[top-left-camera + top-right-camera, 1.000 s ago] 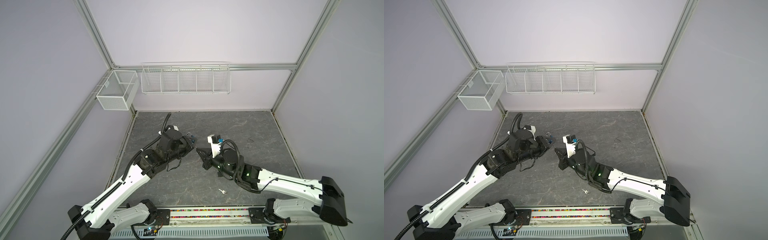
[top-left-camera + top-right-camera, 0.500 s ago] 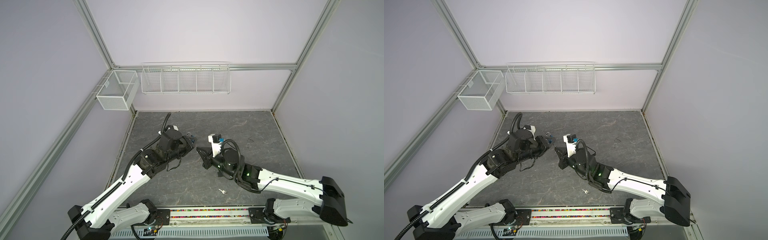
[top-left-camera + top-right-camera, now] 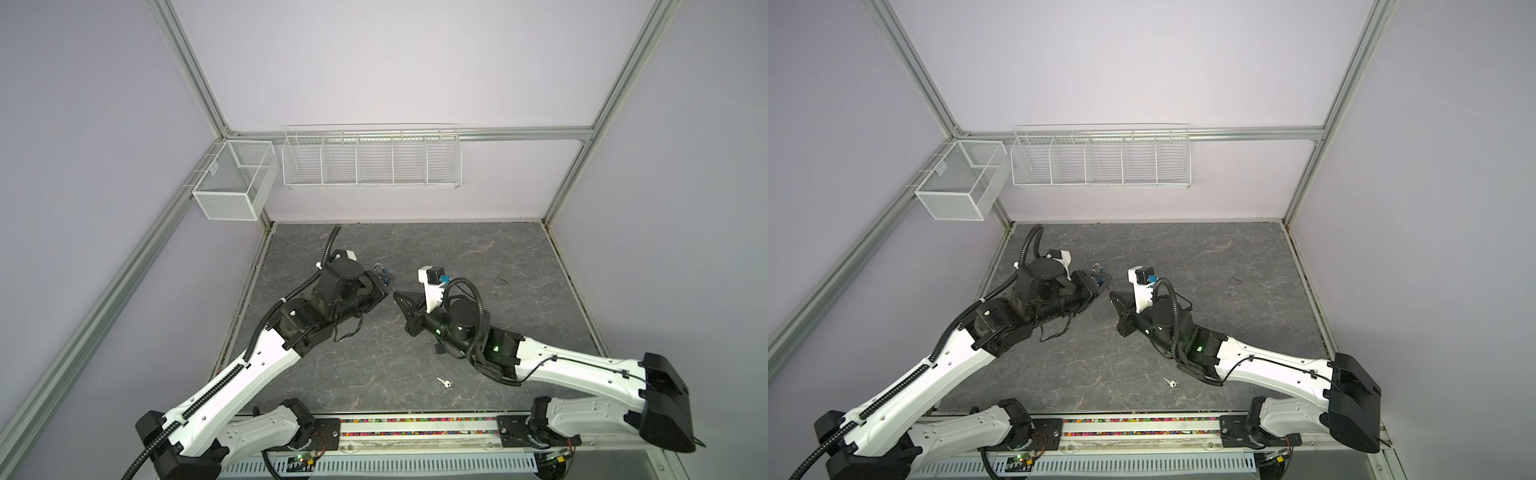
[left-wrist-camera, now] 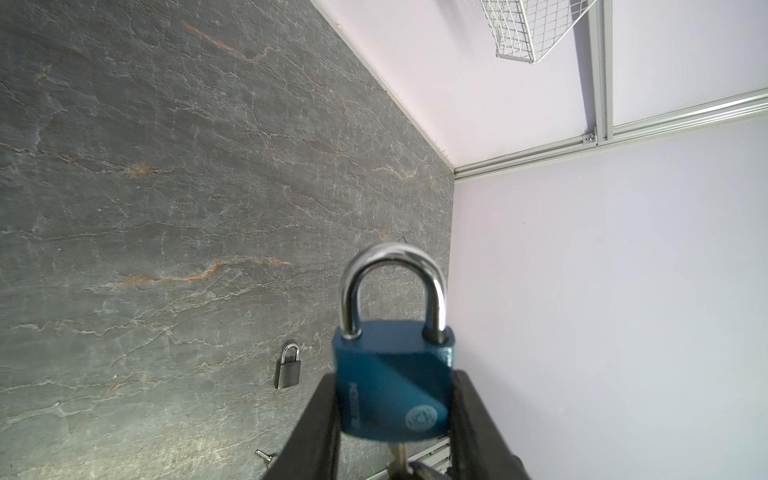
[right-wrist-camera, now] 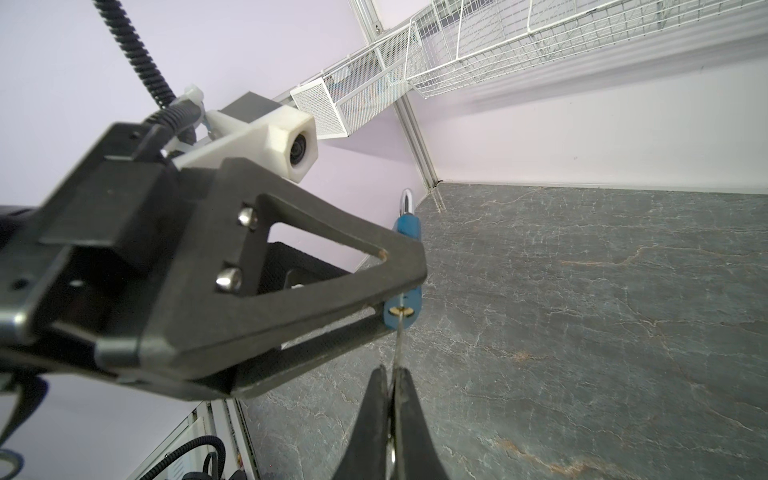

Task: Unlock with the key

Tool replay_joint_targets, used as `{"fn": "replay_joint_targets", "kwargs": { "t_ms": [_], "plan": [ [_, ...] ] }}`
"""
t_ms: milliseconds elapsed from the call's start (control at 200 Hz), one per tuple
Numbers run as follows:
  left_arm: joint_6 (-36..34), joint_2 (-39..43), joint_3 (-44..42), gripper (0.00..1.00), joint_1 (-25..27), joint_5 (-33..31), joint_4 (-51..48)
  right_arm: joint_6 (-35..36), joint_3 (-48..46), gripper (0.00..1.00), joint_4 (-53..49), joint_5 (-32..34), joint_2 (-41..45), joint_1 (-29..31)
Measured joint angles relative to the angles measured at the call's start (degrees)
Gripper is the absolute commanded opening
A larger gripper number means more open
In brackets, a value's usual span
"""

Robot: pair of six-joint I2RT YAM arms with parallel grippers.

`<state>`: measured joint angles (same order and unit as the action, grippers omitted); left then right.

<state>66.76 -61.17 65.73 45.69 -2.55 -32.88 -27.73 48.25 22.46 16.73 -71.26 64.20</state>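
A blue padlock [image 4: 392, 382] with a steel shackle [image 4: 390, 257] sits between the black fingers of my left gripper [image 4: 395, 399], which is shut on its body. Both legs of the shackle are seated in the body. My right gripper [image 5: 390, 374] is shut on a small silver key [image 5: 398, 340]. The key's blade is just in front of the brass keyhole [image 5: 399, 310] on the padlock's underside. In both top views the two grippers meet tip to tip above the middle of the table, left gripper [image 3: 380, 282] and right gripper [image 3: 397, 296], with the padlock [image 3: 1100, 274] between them.
A grey padlock [image 4: 289, 366] lies on the dark stone table [image 3: 478, 249]. A spare key [image 3: 444, 382] lies near the front rail. White wire baskets [image 3: 370, 160] hang on the back wall, and a mesh box [image 3: 232, 183] hangs at the left corner.
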Motion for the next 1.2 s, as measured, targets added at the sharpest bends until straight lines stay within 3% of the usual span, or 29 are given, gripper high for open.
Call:
{"fn": "replay_joint_targets", "kwargs": {
  "t_ms": [945,1200],
  "plan": [
    [1.49,0.02,-0.09,0.0,-0.28,-3.5,1.77,-1.29,4.09,0.06,-0.2,1.46,-4.11,-0.57],
    [3.26,0.66,-2.32,0.0,-0.26,-4.5,5.18,-4.02,4.09,0.06,0.55,-2.51,-4.11,-2.69]
  ]
}}
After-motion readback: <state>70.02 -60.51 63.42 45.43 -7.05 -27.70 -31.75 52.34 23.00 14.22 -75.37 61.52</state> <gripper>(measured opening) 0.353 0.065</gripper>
